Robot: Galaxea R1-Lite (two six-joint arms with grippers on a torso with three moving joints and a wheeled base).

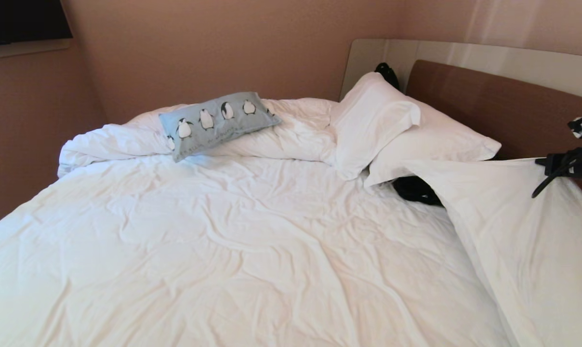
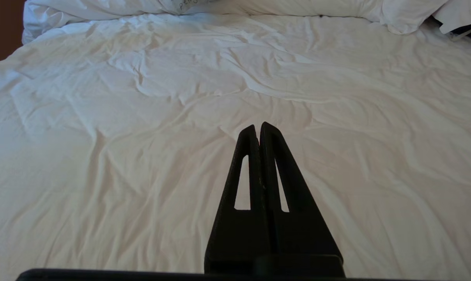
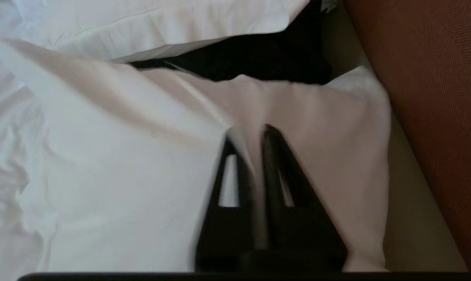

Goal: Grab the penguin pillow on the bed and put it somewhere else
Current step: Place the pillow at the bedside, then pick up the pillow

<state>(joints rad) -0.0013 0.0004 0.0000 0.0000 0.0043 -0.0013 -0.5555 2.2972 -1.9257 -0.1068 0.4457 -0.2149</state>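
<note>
The penguin pillow [image 1: 216, 123], light blue with a row of black-and-white penguins, lies on the bunched duvet at the far side of the bed [image 1: 223, 250], left of the white pillows. My right gripper [image 1: 544, 161] is far from it, at the right edge by the headboard. It is opening on the corner of a large white pillow [image 1: 503, 226], which hangs taut from it. In the right wrist view the fingers of the right gripper [image 3: 251, 134] stand slightly apart with the white pillow's [image 3: 122, 156] fabric between them. My left gripper [image 2: 258, 127] hovers shut and empty over the duvet.
Two more white pillows [image 1: 373, 120] [image 1: 430, 144] lean at the head of the bed. A black object [image 1: 414, 190] lies under them. The brown headboard [image 1: 488, 106] runs behind on the right. Pinkish walls close the far and left sides.
</note>
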